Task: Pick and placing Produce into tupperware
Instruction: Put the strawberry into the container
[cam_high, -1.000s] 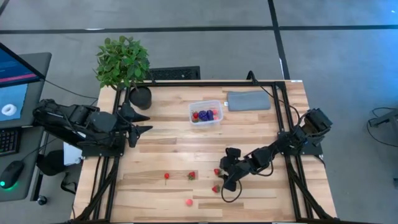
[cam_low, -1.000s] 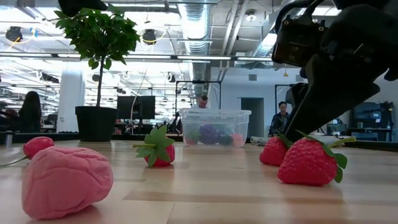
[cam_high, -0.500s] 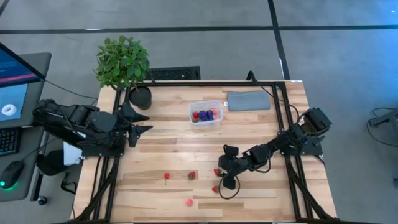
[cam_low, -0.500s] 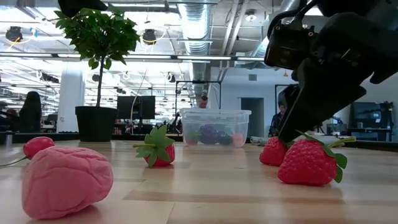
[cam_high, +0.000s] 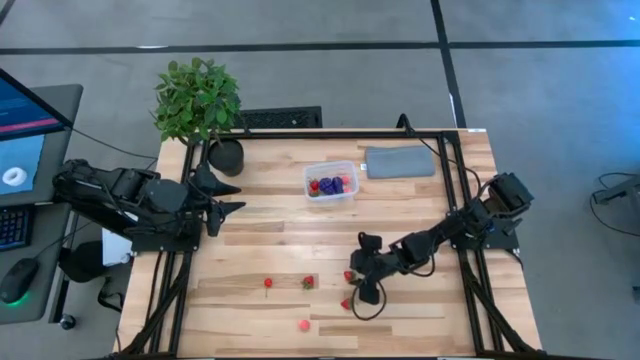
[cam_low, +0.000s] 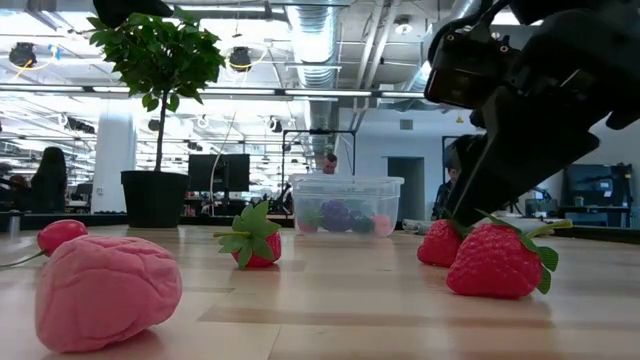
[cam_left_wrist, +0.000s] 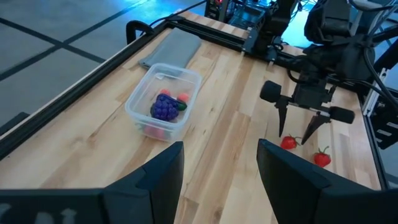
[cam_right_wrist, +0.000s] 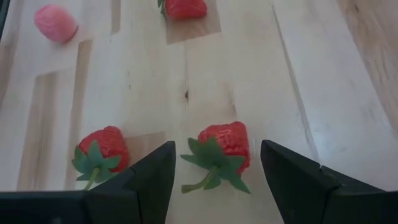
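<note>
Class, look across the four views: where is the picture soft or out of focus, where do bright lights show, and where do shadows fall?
Low view: the near pink piece looks soft, and ceiling lights glare above. Right wrist view: the strawberry is sharp, while the dark fingers at the edge blur. High view: even light, faint shadows under the potted plant. Left wrist view: blue glow beyond the table.

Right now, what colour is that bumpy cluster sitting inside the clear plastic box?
Dark purple. The cluster in the box shows best in the left wrist view.
</note>
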